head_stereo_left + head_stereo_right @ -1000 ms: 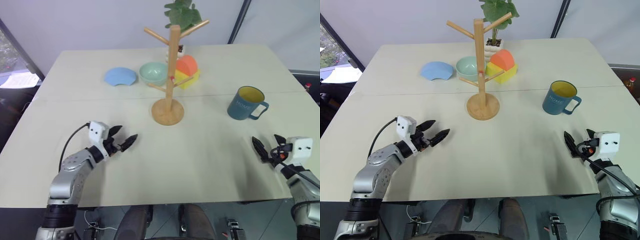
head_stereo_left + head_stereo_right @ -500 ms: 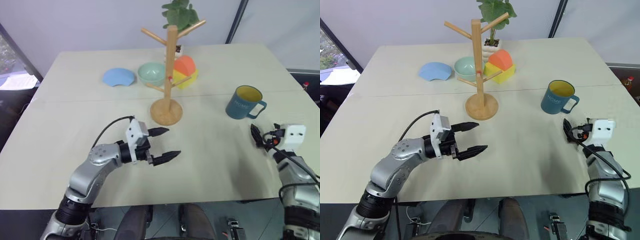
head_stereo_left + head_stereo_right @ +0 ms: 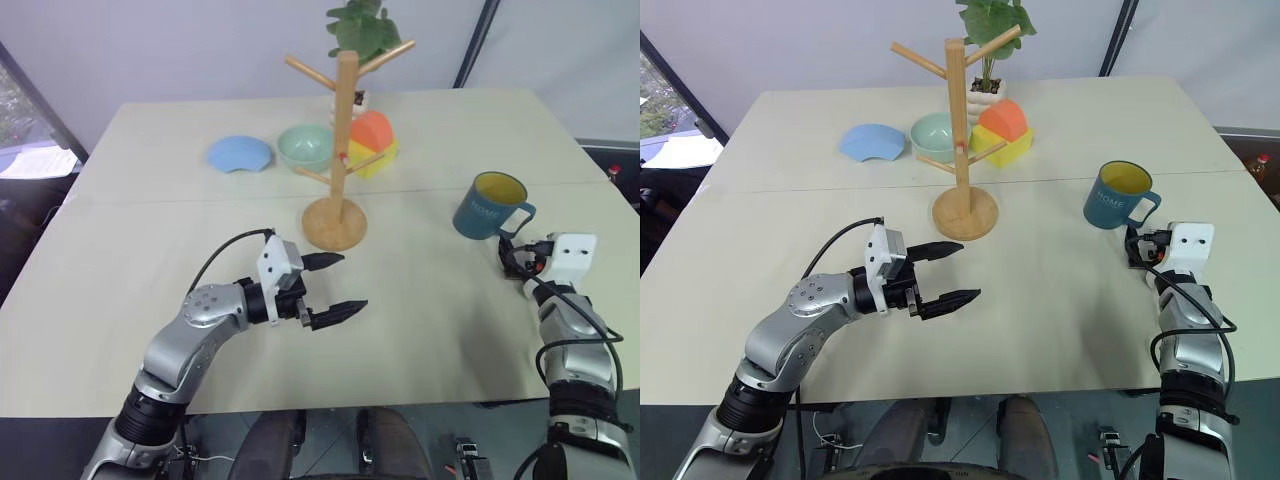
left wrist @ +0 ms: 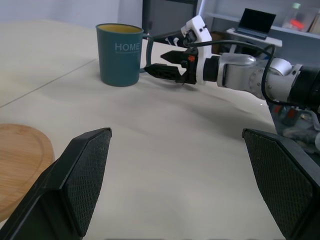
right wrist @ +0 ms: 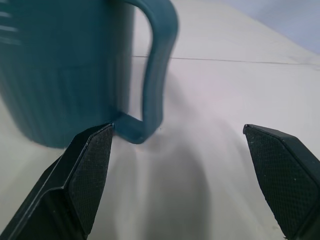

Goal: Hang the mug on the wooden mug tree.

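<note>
Right gripper (image 5: 172, 175), jaws wide & empty, lined up on the mug (image 3: 488, 207) handle for pickup; left gripper (image 3: 334, 285) hung open, empty, nr wooden mug tree (image 3: 339, 150).

The mug (image 3: 488, 207) is dark teal-blue with a yellow inside and white lettering on its side. The wooden mug tree (image 3: 340, 150) is light, pale wood. Toward the table's (image 3: 420, 320) far edge sit a pale green bowl (image 3: 305, 146), a light blue dish (image 3: 240, 154) and an orange-and-yellow block (image 3: 375, 142). The table is cream.
</note>
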